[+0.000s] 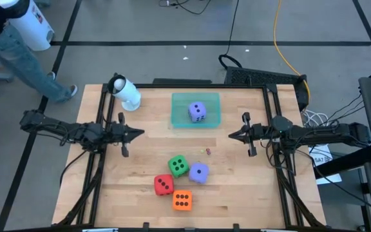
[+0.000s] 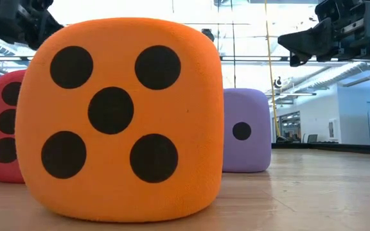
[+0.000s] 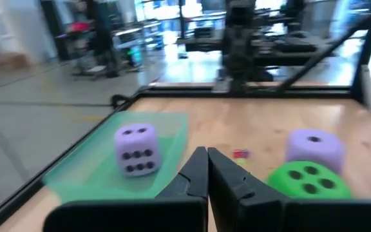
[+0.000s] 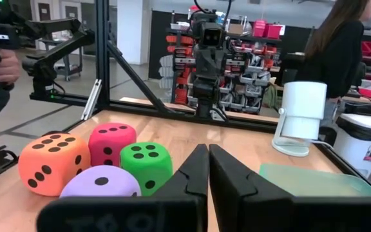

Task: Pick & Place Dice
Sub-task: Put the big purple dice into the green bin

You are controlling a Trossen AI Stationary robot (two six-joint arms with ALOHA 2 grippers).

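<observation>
You are working in a robotics lab or workshop: the wooden table sits inside a black metal frame on a grey floor marked with tape lines, with cables trailing across it. Beyond the table you see racks of red parts bins, further arm rigs and a person standing nearby.

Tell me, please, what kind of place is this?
Probably a robotics lab or workshop. A wooden table stands between two mounted arms, shelves of parts bins fill the room behind, and cables run across the grey floor.
</observation>
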